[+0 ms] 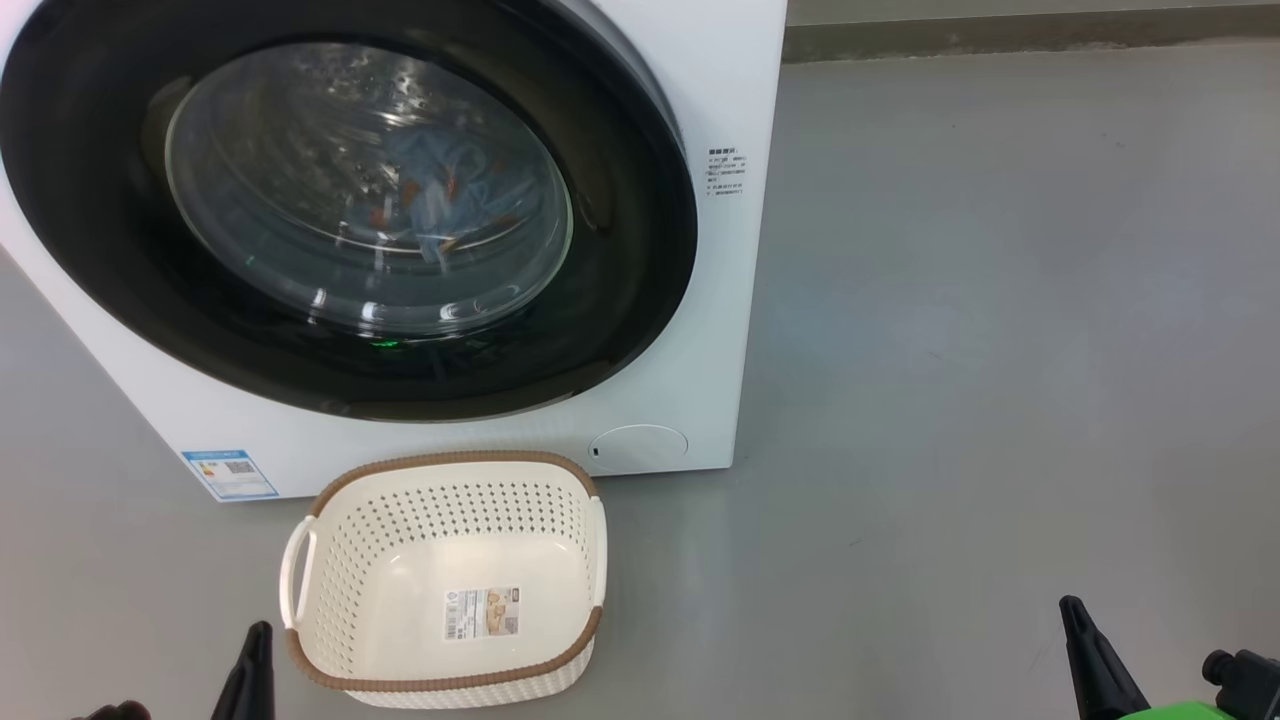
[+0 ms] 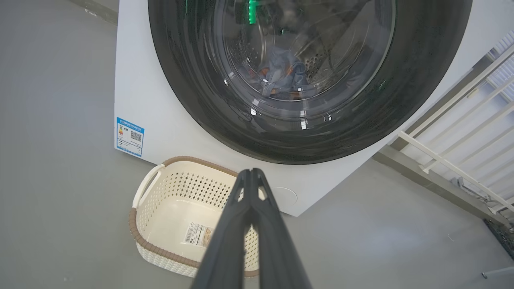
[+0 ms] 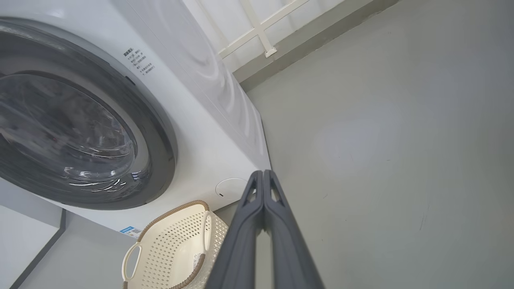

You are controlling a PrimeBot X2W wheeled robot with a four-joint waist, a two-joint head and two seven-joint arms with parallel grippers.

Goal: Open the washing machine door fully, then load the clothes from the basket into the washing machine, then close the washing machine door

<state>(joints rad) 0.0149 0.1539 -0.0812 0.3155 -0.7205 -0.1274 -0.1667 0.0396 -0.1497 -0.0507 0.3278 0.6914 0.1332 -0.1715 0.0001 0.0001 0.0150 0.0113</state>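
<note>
I find left fingers (image 2: 241,208) and right fingers (image 3: 245,224) pressed together, empty. I judge the washing machine door (image 1: 345,215) rigid, glossy, likely slippery; grip its rim edge.

Glossy black plastic is seen on the rim of the washing machine door (image 1: 90,200), with clear smooth glass at its centre. The washing machine (image 1: 720,100) casing is finished smooth white, semi-gloss. The basket (image 1: 400,530) is moulded in matt cream perforated plastic with a brown woven-look rim. The clothes (image 1: 450,185) are read as soft cloth. The floor (image 1: 1000,300) is coated smooth grey, low sheen.
</note>
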